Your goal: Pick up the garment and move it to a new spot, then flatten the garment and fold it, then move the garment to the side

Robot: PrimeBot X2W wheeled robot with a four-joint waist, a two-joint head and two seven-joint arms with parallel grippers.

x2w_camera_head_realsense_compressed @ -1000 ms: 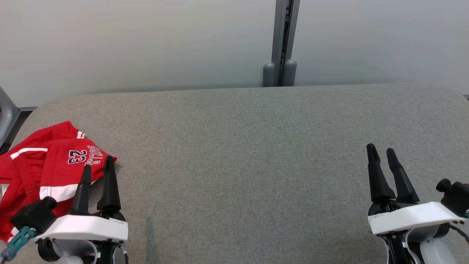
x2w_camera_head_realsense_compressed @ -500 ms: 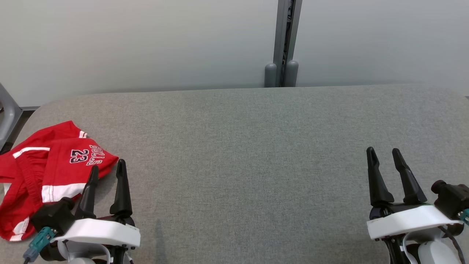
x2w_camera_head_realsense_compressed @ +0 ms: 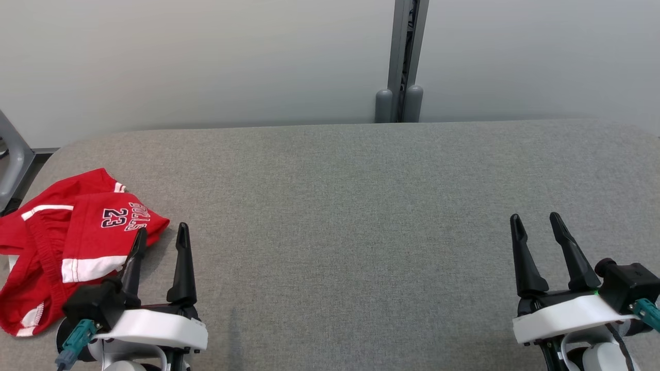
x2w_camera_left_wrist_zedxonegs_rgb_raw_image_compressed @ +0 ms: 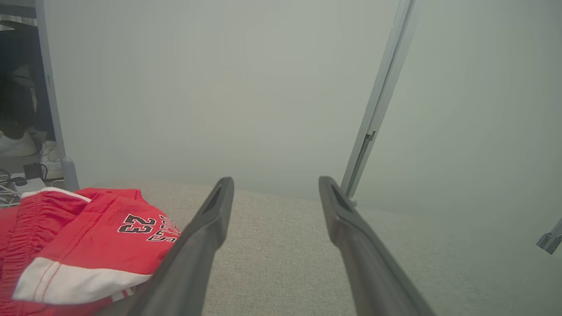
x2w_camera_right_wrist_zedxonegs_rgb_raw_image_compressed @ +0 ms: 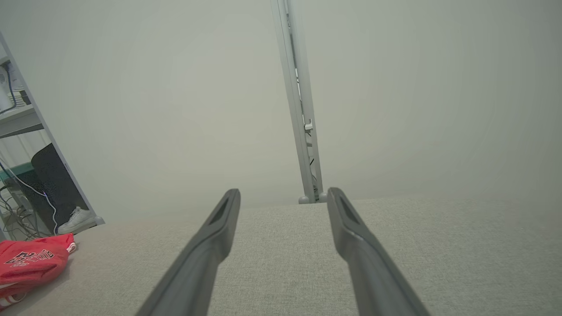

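A red garment (x2w_camera_head_realsense_compressed: 62, 242) with white stripes and the number 23 lies crumpled at the far left of the grey padded table (x2w_camera_head_realsense_compressed: 340, 206). It also shows in the left wrist view (x2w_camera_left_wrist_zedxonegs_rgb_raw_image_compressed: 88, 245) and small at the lower left of the right wrist view (x2w_camera_right_wrist_zedxonegs_rgb_raw_image_compressed: 30, 261). My left gripper (x2w_camera_head_realsense_compressed: 161, 232) hovers open just right of the garment's near corner, nothing between its fingers. My right gripper (x2w_camera_head_realsense_compressed: 536, 220) stands open over the bare table at the lower right, far from the garment.
A pale wall with a grey vertical post (x2w_camera_head_realsense_compressed: 405, 62) runs behind the table. A grey shelf frame (x2w_camera_head_realsense_compressed: 13, 159) stands off the table's left end, with cables and a white shoe (x2w_camera_right_wrist_zedxonegs_rgb_raw_image_compressed: 77, 219) on the floor there.
My left gripper has moved right and toward me, off the garment's edge. The right gripper drew back slightly. The head camera shifted a little.
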